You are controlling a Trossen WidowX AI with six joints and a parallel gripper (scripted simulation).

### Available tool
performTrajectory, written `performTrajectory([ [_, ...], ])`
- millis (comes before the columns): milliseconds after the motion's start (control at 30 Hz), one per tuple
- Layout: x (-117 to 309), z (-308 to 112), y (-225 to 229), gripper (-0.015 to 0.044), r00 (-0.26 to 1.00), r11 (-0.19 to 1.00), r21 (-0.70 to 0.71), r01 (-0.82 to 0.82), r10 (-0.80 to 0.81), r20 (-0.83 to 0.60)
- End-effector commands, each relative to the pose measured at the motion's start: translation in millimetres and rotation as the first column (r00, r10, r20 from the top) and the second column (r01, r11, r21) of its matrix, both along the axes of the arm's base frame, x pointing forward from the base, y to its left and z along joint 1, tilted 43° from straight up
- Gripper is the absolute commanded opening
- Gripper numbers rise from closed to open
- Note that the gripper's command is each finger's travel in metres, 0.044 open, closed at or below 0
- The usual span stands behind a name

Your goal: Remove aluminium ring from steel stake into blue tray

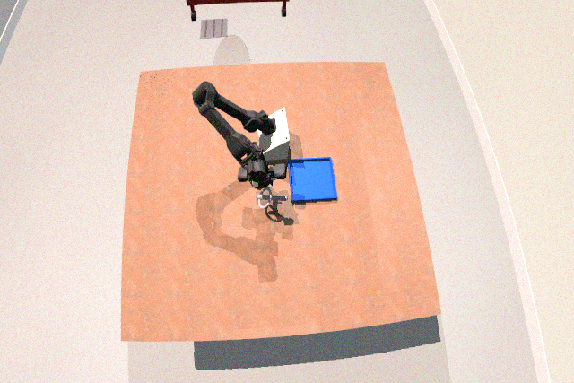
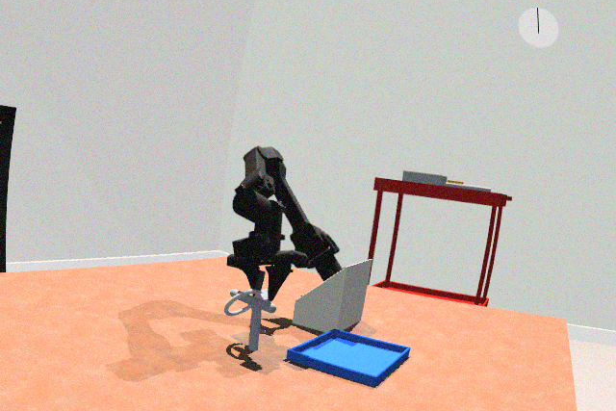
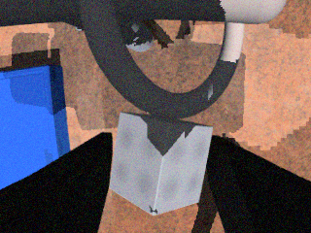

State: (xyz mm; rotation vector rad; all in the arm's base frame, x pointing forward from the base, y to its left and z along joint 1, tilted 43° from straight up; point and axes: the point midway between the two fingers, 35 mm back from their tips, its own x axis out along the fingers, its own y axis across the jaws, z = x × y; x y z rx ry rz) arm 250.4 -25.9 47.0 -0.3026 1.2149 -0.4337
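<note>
Ring: aluminium, raised to cross-bar height, tilted, well off the surface; apparently looped about the stake's top, though hard to tell which bar end is cleared.
Tab: pinched on both flanks, probably chosen as a flat grip that leaves the hoop free to tip and turn.
Hand: closed on the tab, pointing downward from above, likely to steer the hoop without crowding the bar.
Cross-bar: lying across the upright, blocking a straight lift; probably calls for passing one end through the hoop, then the other.
Stake: upright, inward from all edges of the surface; likely to snag the hoop if pulled sideways too soon.
Tray: blue, lying flat beside the stake, toward the right-hand edge in the top view, placed for a short carry once free.
Base housing: standing by the tray's corner, toward the far edge in the top view; worth keeping clear of during the carry.
</note>
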Motion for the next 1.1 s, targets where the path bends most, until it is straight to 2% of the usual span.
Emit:
performTrajectory([
  [0, 0, 4, 0, 0.0000, 1.000, 1.000, 0.007, -0.005, 0.005, 0.005],
  [1067, -2, 17, -3, 0.0000, 1.000, 1.000, 0.007, -0.005, 0.005, 0.005],
])
